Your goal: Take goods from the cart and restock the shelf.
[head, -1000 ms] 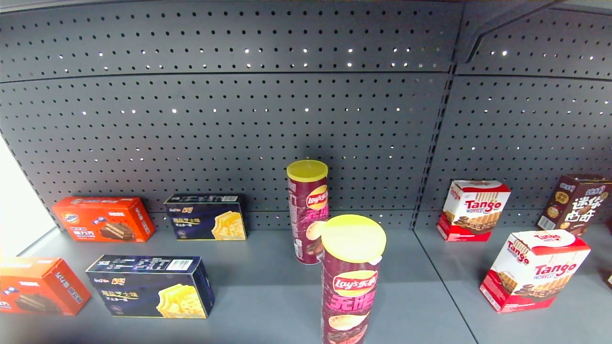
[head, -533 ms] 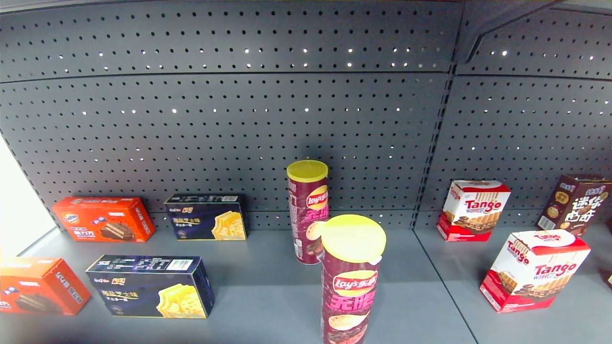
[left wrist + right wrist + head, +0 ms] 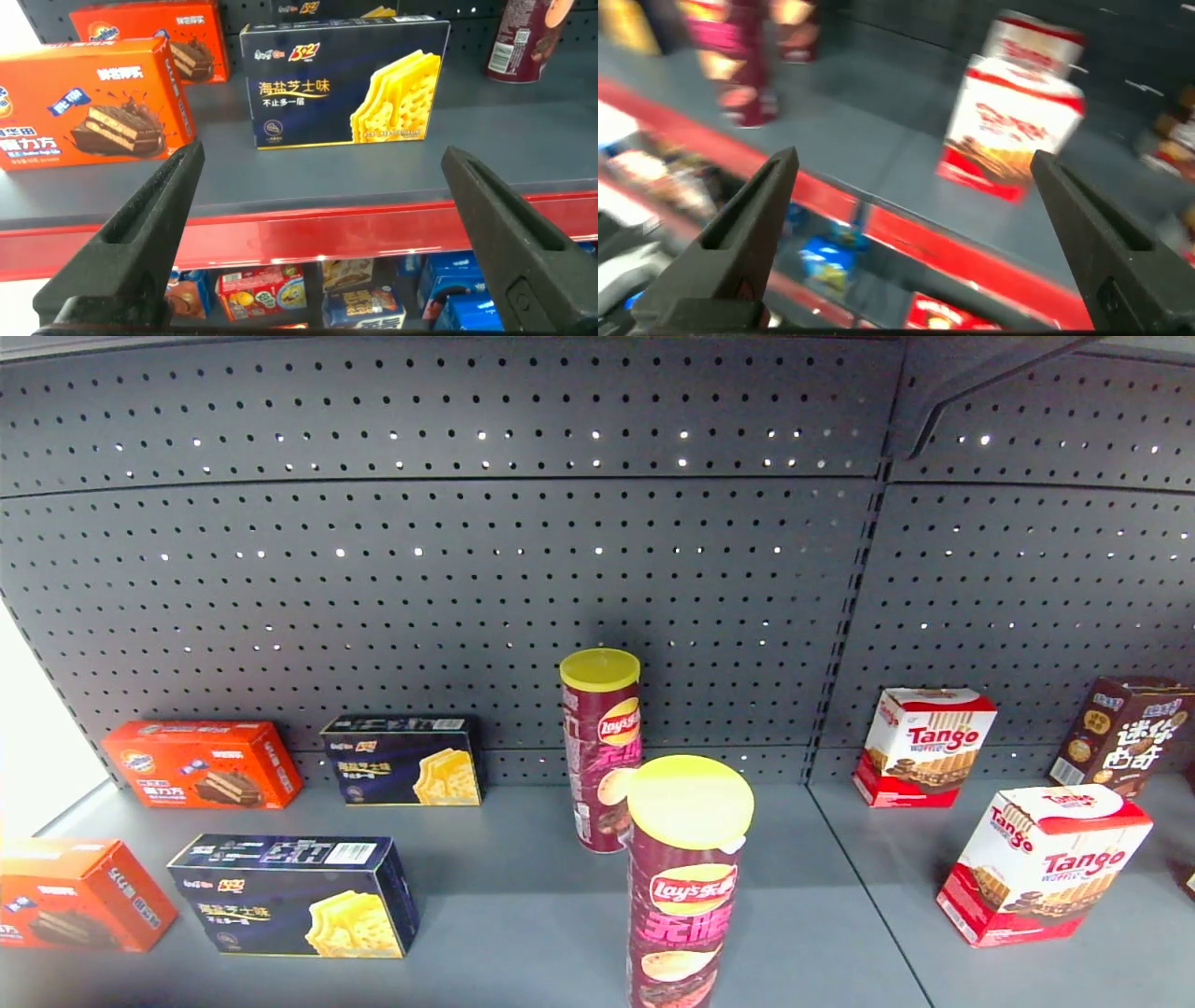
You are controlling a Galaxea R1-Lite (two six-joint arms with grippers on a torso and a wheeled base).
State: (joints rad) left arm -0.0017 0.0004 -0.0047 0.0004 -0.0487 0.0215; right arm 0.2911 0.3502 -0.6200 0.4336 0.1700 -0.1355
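Shelf point(image 3: 523, 915) front faced both claws, spread wide and empty: left gripper point(image 3: 320, 154) before a navy box point(image 3: 346, 84), right gripper point(image 3: 915, 157) before a wafer box point(image 3: 1018, 121).

Head camera above shelf point(image 3: 523, 905), looking down; wrist cameras low, facing shelf front.

The left gripper point(image 3: 322, 159) is held level, with its 2 dark fingers point(image 3: 140, 243) spread wide apart and pointed forward. The right gripper point(image 3: 913, 161) is likewise held wide open, its 2 dark fingers point(image 3: 1102, 252) spread and pointed forward.
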